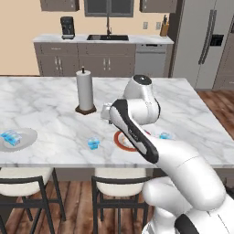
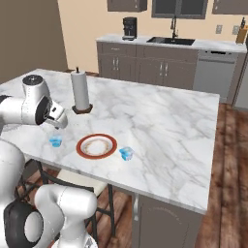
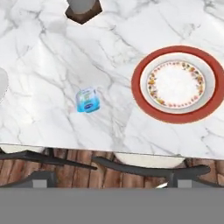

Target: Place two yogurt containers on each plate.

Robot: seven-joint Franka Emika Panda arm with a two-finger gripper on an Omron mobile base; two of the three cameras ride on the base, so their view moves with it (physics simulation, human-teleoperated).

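The arm is hanging high over the marble surface (image 1: pixel 55 105), with its hand camera looking straight down at the red-rimmed plate (image 3: pixel 177 84), which is lying bare with nothing on it. One yogurt container (image 3: pixel 87 100) is sitting on the surface just to the plate's left, toward the paper-towel holder (image 1: pixel 85 91), and a second container (image 2: pixel 127 153) is resting close by the plate's other side, touching neither plate nor rim. Much farther out from the red-rimmed plate, past the first container, the pale grey plate (image 1: pixel 28 139) is already carrying light-blue packs (image 1: pixel 11 137), apparently two. Judging from this, the grey plate is finished and the red-rimmed one is being started. The pincer's fingertips are not clearly showing, so I cannot tell how wide it is standing or whether it is gripping anything. The next move is probably calling for a descent onto the container left of the plate
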